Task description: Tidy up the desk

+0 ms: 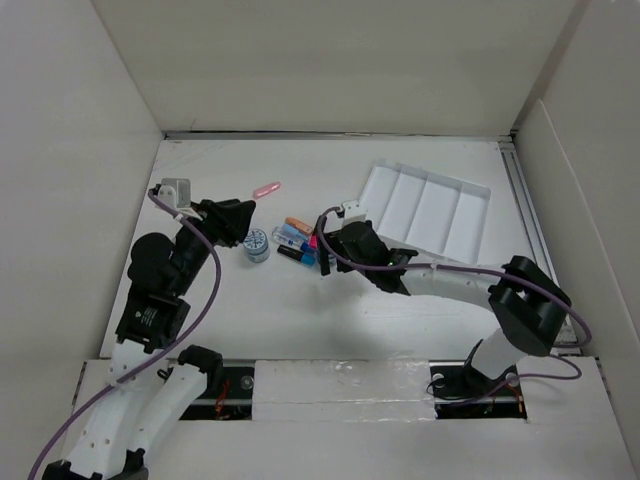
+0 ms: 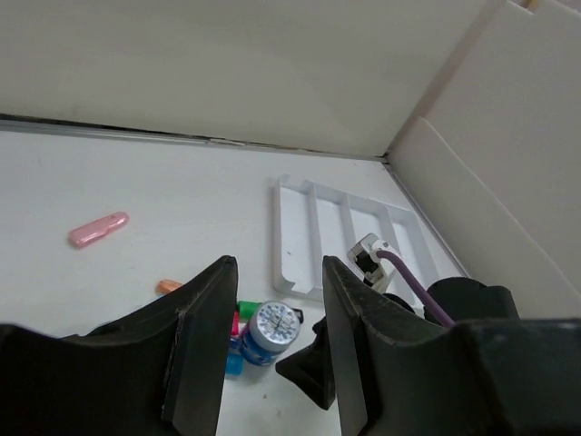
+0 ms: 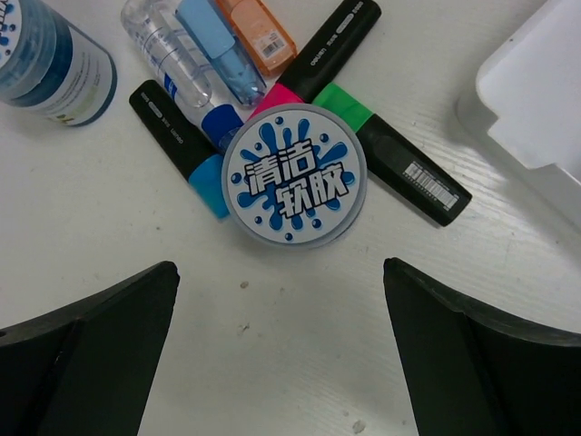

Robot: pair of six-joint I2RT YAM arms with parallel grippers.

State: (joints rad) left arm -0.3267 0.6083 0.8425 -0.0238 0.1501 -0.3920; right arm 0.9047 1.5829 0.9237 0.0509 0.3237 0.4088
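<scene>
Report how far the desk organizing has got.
Done: nothing visible; the four-compartment tray looks empty. In hand: nothing is held. The right gripper hovers open over the round splash-label disc lying on the highlighters; the left gripper, partly closed, is near the blue jar. Left: that whole pile, the jar and the pink item lying apart on the desk.

Round lid [image 3: 295, 175] reads "清洁软胶", white on blue splash. Green-capped marker [image 3: 399, 163], at its 3 o'clock, carries a barcode, digits illegible.
</scene>
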